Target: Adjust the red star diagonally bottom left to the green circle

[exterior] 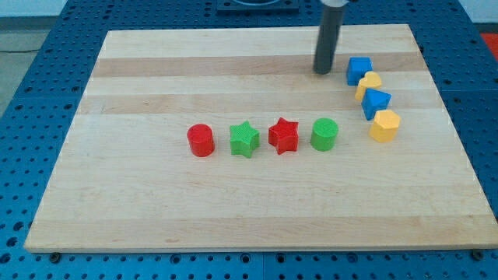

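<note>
The red star [283,135] lies near the board's middle, directly left of the green circle [324,134] and close to it with a small gap. My tip [323,71] stands on the board toward the view's top right, well above the green circle and just left of the upper blue block [359,69]. It touches no block.
A green star [244,139] and a red cylinder [201,140] continue the row to the left of the red star. A column at the right holds a blue block, a yellow block [369,83], another blue block [377,103] and a yellow hexagon [384,125]. The wooden board [156,202] lies on a blue perforated table.
</note>
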Motion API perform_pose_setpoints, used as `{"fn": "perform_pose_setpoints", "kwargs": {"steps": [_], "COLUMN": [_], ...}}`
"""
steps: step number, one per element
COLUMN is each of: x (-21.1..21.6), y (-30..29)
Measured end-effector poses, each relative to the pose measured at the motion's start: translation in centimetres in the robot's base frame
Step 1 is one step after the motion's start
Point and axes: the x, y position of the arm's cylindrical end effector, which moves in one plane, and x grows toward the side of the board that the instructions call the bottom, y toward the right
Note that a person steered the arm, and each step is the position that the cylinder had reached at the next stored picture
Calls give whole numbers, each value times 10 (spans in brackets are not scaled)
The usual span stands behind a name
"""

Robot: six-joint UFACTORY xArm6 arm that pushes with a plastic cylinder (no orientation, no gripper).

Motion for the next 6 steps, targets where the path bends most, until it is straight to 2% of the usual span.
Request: {"fn": "perform_pose_setpoints", "kwargs": {"steps": [2, 4, 6], "x": [55, 99, 124], "y": [-79, -83, -53]}}
